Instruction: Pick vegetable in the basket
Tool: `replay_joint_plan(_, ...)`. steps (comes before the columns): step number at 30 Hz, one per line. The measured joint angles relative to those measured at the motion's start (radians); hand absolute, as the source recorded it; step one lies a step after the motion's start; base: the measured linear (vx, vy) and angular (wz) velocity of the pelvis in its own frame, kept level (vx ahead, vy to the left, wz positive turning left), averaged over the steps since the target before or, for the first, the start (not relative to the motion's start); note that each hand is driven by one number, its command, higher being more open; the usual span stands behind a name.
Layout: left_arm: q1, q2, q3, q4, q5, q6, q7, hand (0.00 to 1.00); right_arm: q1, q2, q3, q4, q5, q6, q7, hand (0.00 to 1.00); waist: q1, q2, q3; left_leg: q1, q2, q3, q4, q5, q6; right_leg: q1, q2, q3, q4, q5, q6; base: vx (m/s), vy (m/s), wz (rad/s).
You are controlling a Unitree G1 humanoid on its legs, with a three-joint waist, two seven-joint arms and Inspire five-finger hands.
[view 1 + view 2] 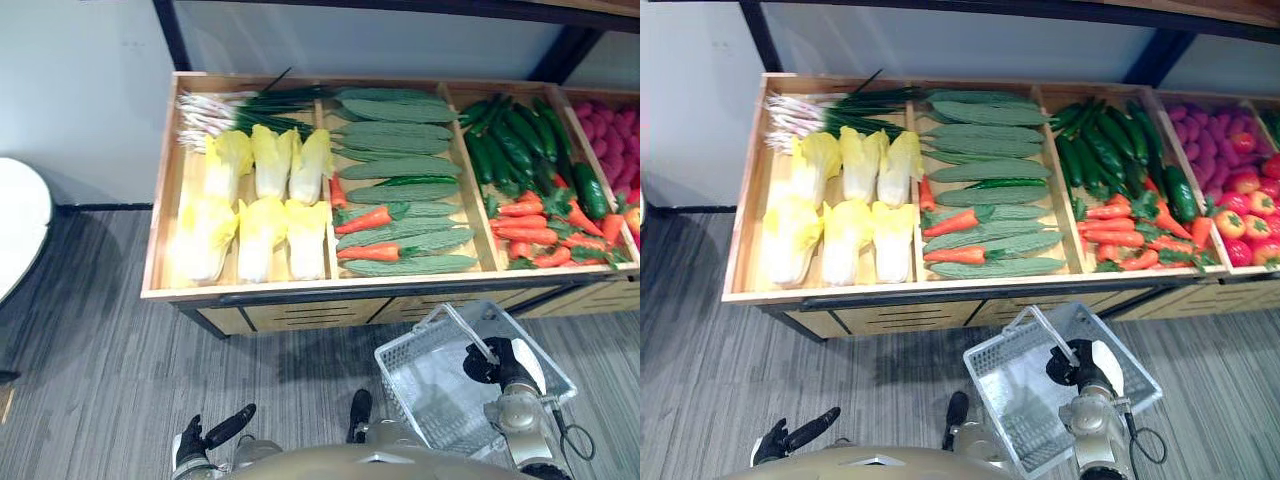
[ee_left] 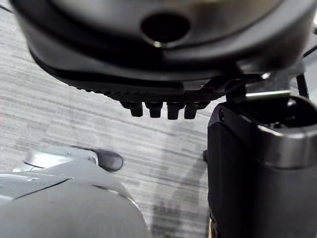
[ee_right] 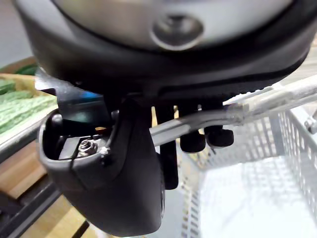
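Wooden, pale and partitioned, the desk (image 1: 300, 287) stands ahead of me on grey carpet floor (image 1: 100, 350). The vegetables lie in its compartments:
- Left: yellow-white cabbages (image 1: 262, 205), with green scallions (image 1: 240, 108) behind them.
- Middle: bumpy green gourds (image 1: 400, 135) with orange carrots (image 1: 365, 220) among them.
- Next to the right: dark green cucumbers (image 1: 515, 140).

My right hand (image 1: 490, 362) has its fingers curled round the grey metal handle (image 3: 267, 101) of a light grey plastic basket (image 1: 425, 395). I hold it above the floor, just in front of the desk. My left hand (image 1: 205, 435) hangs low at my left side, fingers (image 2: 163, 109) straight, holding nothing.
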Motion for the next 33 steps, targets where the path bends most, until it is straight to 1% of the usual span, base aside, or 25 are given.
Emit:
replay_joint_plan(3,-0.022,0.001,0.001,0.0,0.0,0.003,0.037,1.0,0.032,0.054,-0.049,0.0,0.002,-0.002,-0.012,0.0,-0.001,-0.002,-0.001,-0.021,-0.026,0.015,-0.006,0.039,0.005,0.026,-0.028,-0.057,-0.019,0.004,0.005,-0.01,0.018,0.63)
replay_joint_plan(5,-0.025,0.001,0.005,-0.002,0.0,0.003,0.061,1.0,0.036,0.069,-0.058,0.012,0.009,-0.002,-0.022,0.0,0.0,-0.001,-0.001,-0.016,-0.031,0.032,-0.015,0.052,0.008,0.034,-0.036,-0.066,-0.019,0.004,0.005,-0.03,0.009,0.26)
replay_joint_plan(9,-0.023,-0.002,0.051,0.005,0.0,0.016,0.089,1.0,0.017,0.071,-0.073,0.044,0.03,-0.022,-0.032,0.0,0.004,-0.001,-0.001,0.014,-0.03,0.099,-0.034,0.052,0.009,0.033,-0.035,-0.029,-0.023,0.02,0.001,-0.08,0.019,-0.26)
replay_joint_plan(10,-0.024,-0.002,0.077,0.007,0.001,0.018,0.096,1.0,0.01,0.071,-0.096,0.067,0.037,-0.023,-0.049,0.0,0.001,-0.004,-0.004,0.016,-0.033,0.13,-0.04,0.045,0.017,0.032,-0.034,-0.014,-0.043,0.033,0.005,-0.1,0.016,-0.27)
replay_joint_plan(12,-0.024,0.0,0.1,0.013,0.001,0.018,0.1,1.0,0.01,0.071,-0.1,0.081,0.042,-0.024,-0.05,0.0,0.004,-0.011,-0.007,0.018,-0.036,0.148,-0.044,0.045,0.017,0.02,-0.035,0.003,-0.043,0.039,0.006,-0.09,0.015,-0.34)
replay_joint_plan(13,-0.024,0.001,0.148,0.031,0.001,0.024,0.111,1.0,0.01,0.071,-0.105,0.101,0.044,-0.028,-0.05,0.0,0.002,-0.019,-0.012,0.024,-0.041,0.172,-0.045,0.044,0.018,0.011,-0.036,0.025,-0.043,0.047,0.005,-0.09,0.015,-0.38)
replay_joint_plan(14,-0.024,0.001,0.162,0.037,0.001,0.025,0.113,1.0,0.009,0.071,-0.11,0.111,0.046,-0.028,-0.05,0.0,0.002,-0.02,-0.013,0.028,-0.042,0.178,-0.046,0.042,0.019,0.011,-0.036,0.031,-0.043,0.048,0.006,-0.06,0.01,-0.33)
replay_joint_plan(16,-0.026,0.002,0.2,0.054,0.0,0.026,0.122,1.0,0.006,0.07,-0.131,0.146,0.05,-0.028,-0.05,0.0,0.0,-0.019,-0.019,0.03,-0.046,0.184,-0.045,0.035,0.023,0.011,-0.039,0.037,-0.043,0.048,0.009,-0.03,0.008,-0.13)
replay_joint_plan(19,-0.032,0.003,0.274,0.061,-0.001,0.029,0.145,1.0,-0.003,0.065,-0.165,0.211,0.05,-0.025,-0.05,0.0,0.0,-0.014,-0.025,0.031,-0.05,0.197,-0.046,0.031,0.02,0.002,-0.041,0.052,-0.043,0.049,0.009,-0.01,0.01,-0.11)
replay_joint_plan(20,-0.035,0.003,0.309,0.061,-0.001,0.03,0.159,1.0,-0.009,0.063,-0.178,0.235,0.054,-0.024,-0.05,0.0,-0.001,-0.01,-0.028,0.031,-0.051,0.198,-0.046,0.031,0.022,0.001,-0.041,0.053,-0.043,0.054,0.008,0.01,0.006,-0.08)
replay_joint_plan(21,-0.038,0.004,0.324,0.061,-0.001,0.032,0.167,1.0,-0.009,0.06,-0.182,0.245,0.066,-0.023,-0.05,0.0,-0.001,-0.007,-0.029,0.031,-0.051,0.198,-0.047,0.031,0.023,0.001,-0.041,0.053,-0.043,0.054,0.008,0.0,0.0,0.0)
replay_joint_plan(23,-0.057,0.006,0.375,0.061,-0.002,0.037,0.199,1.0,-0.012,0.047,-0.21,0.287,0.09,-0.017,-0.052,0.0,-0.001,0.006,-0.039,0.032,-0.052,0.198,-0.046,0.03,0.023,0.001,-0.042,0.053,-0.042,0.055,0.008,0.05,0.016,0.01)
replay_joint_plan(25,-0.069,0.009,0.4,0.059,-0.005,0.037,0.223,1.0,-0.019,0.044,-0.231,0.315,0.092,-0.013,-0.057,0.0,-0.001,0.01,-0.041,0.033,-0.053,0.197,-0.047,0.03,0.024,0.002,-0.042,0.053,-0.042,0.055,0.007,0.04,0.012,0.0)
replay_joint_plan(28,-0.09,0.013,0.445,0.036,-0.022,0.036,0.262,1.0,-0.03,0.044,-0.261,0.358,0.122,-0.003,-0.061,0.0,-0.006,0.006,-0.045,0.035,-0.054,0.197,-0.047,0.028,0.025,0.002,-0.043,0.053,-0.042,0.055,0.007,0.01,0.003,-0.01)
replay_joint_plan(30,-0.102,0.012,0.464,-0.03,-0.042,0.037,0.305,1.0,-0.039,0.044,-0.292,0.39,0.152,-0.001,-0.071,0.0,-0.01,-0.003,-0.05,0.036,-0.058,0.195,-0.045,0.028,0.026,0.005,-0.046,0.051,-0.042,0.055,0.007,0.0,0.0,0.0)
replay_joint_plan(33,-0.103,0.011,0.467,-0.128,-0.04,0.035,0.34,1.0,-0.044,0.044,-0.322,0.4,0.157,0.0,-0.081,0.0,-0.014,-0.009,-0.054,0.04,-0.063,0.194,-0.041,0.025,0.031,0.012,-0.052,0.051,-0.042,0.056,0.009,-0.01,0.003,0.01)
